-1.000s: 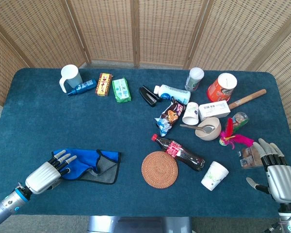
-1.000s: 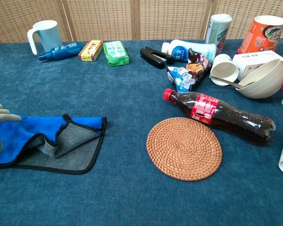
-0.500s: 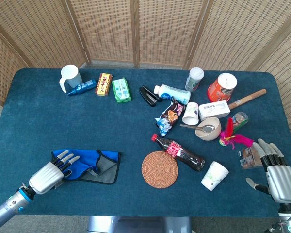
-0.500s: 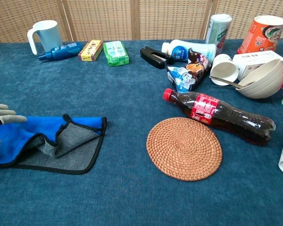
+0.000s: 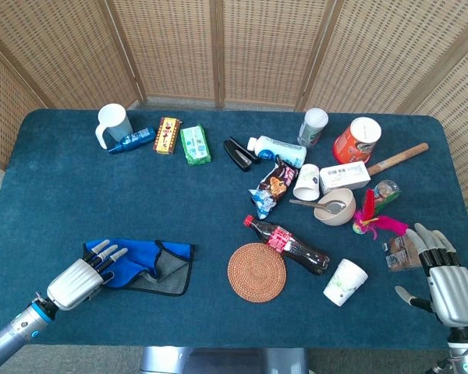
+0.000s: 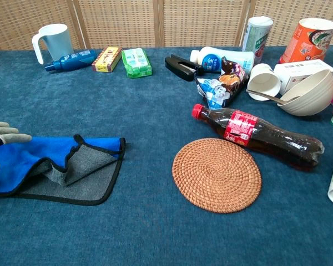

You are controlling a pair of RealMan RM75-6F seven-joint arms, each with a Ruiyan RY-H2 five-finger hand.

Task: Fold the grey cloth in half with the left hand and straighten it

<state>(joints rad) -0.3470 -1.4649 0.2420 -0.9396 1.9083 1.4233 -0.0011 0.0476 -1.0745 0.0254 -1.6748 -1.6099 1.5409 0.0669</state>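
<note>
The cloth is grey on one side and blue on the other, with black edging. It lies loosely folded near the table's front left, with a grey flap showing at its right end. My left hand rests on the blue left part with its fingers spread flat. In the chest view only its fingertips show at the left edge. My right hand hovers at the front right, open and holding nothing, far from the cloth.
To the right of the cloth lie a round rattan coaster and a cola bottle on its side. A paper cup lies near my right hand. A mug, packets, cups and a bowl crowd the back and right.
My left hand has barely moved on the cloth. The cloth's shape and my right hand are unchanged.
</note>
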